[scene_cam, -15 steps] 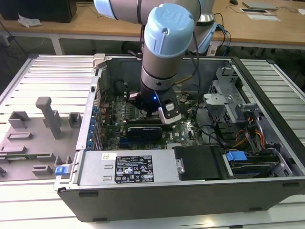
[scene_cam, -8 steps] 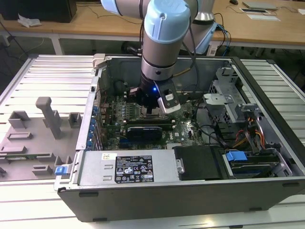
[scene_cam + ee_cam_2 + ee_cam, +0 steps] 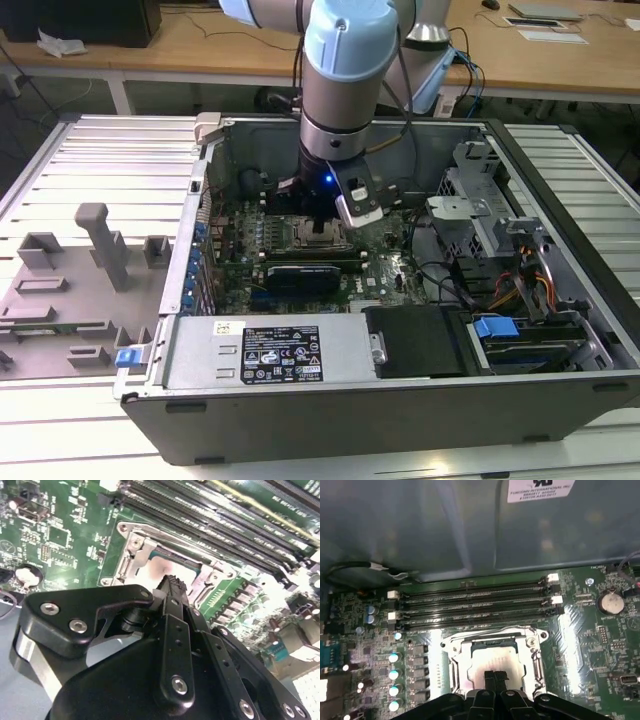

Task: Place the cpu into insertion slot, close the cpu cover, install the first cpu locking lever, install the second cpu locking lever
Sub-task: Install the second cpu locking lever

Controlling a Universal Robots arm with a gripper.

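The end effector has its fingertips together, gripping nothing, poised directly over the cpu. The chip already sits in the insertion slot, with the cpu cover apparently down around it. Judged from this, pressing should be straight down and gentle, centred on the metal top. Beyond run the memory slots.

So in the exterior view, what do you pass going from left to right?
Grey plastic holder tray with an upright post → small blue clip on the computer case's corner → square silvery processor socket under the pincer → black drive box → blue plastic latch.
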